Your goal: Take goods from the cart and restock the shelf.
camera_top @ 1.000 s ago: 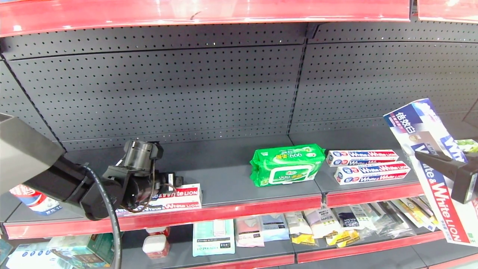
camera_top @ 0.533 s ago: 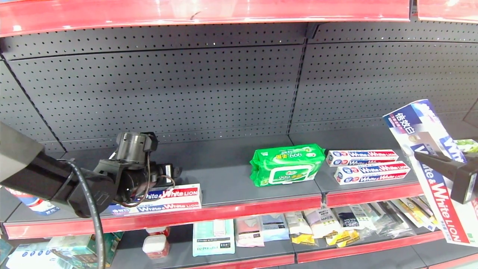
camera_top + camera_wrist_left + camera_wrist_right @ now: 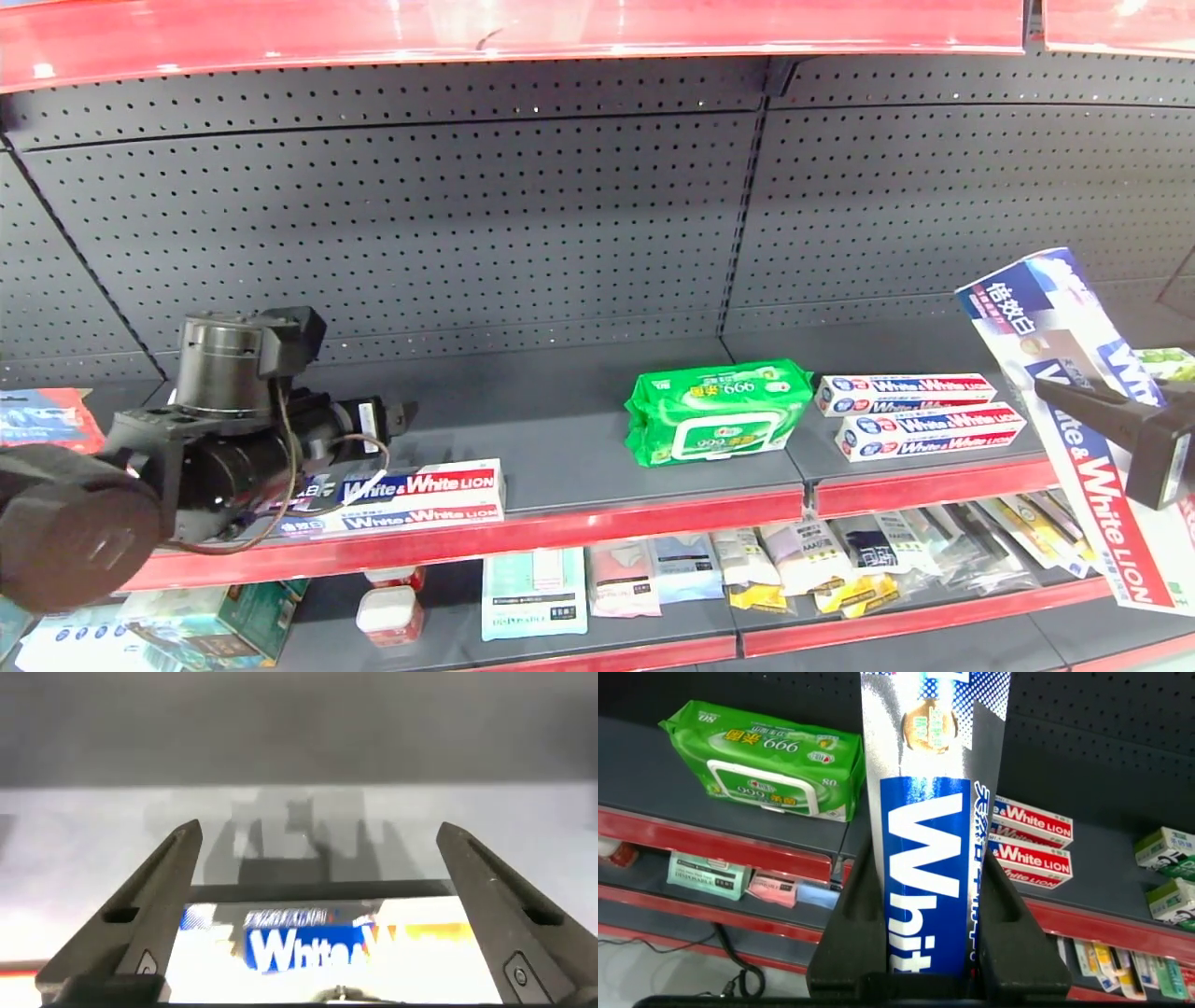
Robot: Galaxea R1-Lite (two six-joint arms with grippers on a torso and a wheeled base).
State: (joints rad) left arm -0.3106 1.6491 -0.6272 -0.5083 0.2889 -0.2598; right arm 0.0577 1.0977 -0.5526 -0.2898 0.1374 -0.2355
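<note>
A long white, blue and red toothpaste box (image 3: 411, 490) lies along the front edge of the grey shelf (image 3: 579, 439). My left gripper (image 3: 397, 415) hovers just left of and behind it, open with nothing between its fingers. The left wrist view has both fingers spread wide around my left gripper (image 3: 322, 849), with the box (image 3: 327, 943) lying beneath them. At the far right my right gripper (image 3: 1050, 383) is shut on a second toothpaste box (image 3: 1074, 373), held tilted in front of the shelf. In the right wrist view that box (image 3: 929, 840) stands clamped between the fingers of my right gripper (image 3: 929, 812).
A green pack of wet wipes (image 3: 714, 411) lies mid-shelf, with two toothpaste boxes (image 3: 920, 415) to its right and green boxes (image 3: 1167, 364) at the far right. A red and blue pack (image 3: 47, 420) is at far left. The lower shelf (image 3: 653, 644) holds several packets.
My left arm has drawn back to the left, away from the toothpaste box, which stays on the shelf. The right arm and its box have not moved.
</note>
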